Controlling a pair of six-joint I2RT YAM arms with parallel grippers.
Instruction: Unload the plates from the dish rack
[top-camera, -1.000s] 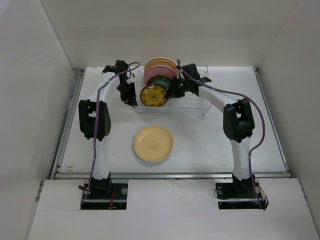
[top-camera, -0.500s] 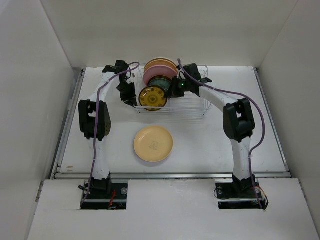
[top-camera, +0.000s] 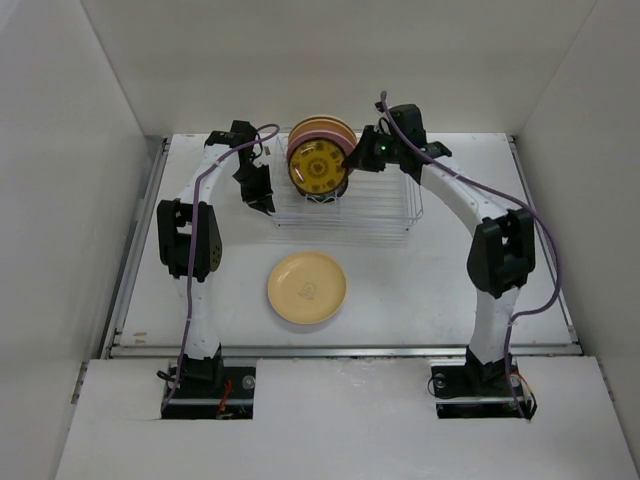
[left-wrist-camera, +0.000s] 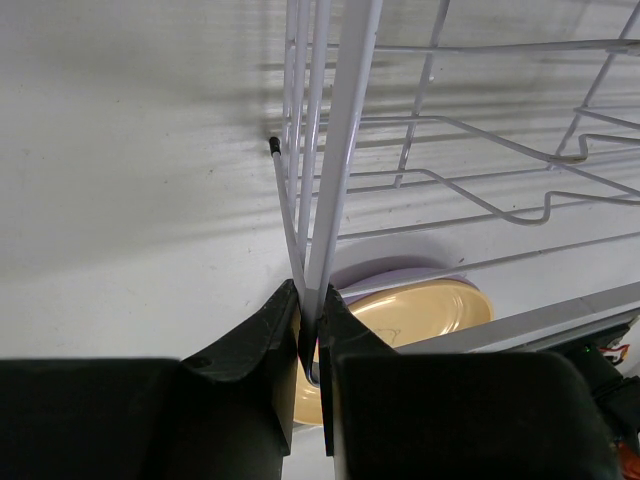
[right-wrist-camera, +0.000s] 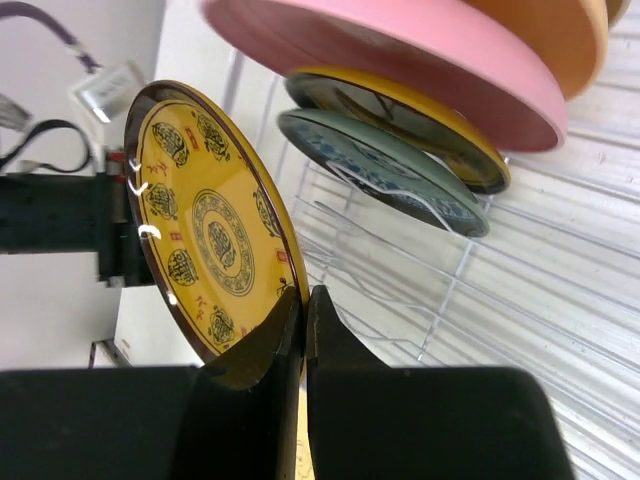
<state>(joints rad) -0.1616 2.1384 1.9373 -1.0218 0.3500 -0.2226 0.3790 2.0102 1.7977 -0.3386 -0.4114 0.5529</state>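
1. The right arm's fingers (right-wrist-camera: 345, 370) are closed on the rim of a small dark round plate with a gold-patterned centre (right-wrist-camera: 210, 250), holding it on edge over the rectangular silvery-white wire dish rack (top-camera: 380, 205).
2. Beside it, a larger pink plate (right-wrist-camera: 400, 60) stands in the rack.
3. The left arm's fingers (left-wrist-camera: 250, 340) pinch a wire at the rack's left side.
4. A pale yellow round plate (top-camera: 307, 288) lies flat on the white tabletop (top-camera: 450, 290), in front of the rack.

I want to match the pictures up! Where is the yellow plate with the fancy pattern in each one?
Top external: the patterned plate, upright over the left part of the dish rack.
Left wrist: not in it; only a plain yellow plate shows.
Right wrist: left of centre, rim between the right gripper's jaws.
Shared landmark: the dish rack's wires.
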